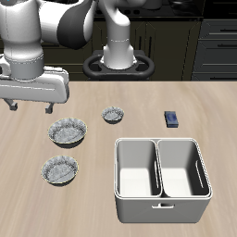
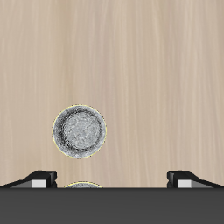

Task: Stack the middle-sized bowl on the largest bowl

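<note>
Three mottled bowls lie on the wooden table. The largest bowl sits mid-table, and the middle-sized bowl lies just in front of it, nearer the table's front edge. My gripper hangs high above the table, behind and to the side of the largest bowl, open and empty. In the wrist view the gripper has its fingers wide apart. The middle-sized bowl shows whole there. A sliver of the largest bowl peeks past the gripper body.
A much smaller mottled bowl sits farther back, beside the largest bowl. A white two-compartment bin stands near the front edge. A small dark blue box lies behind the bin.
</note>
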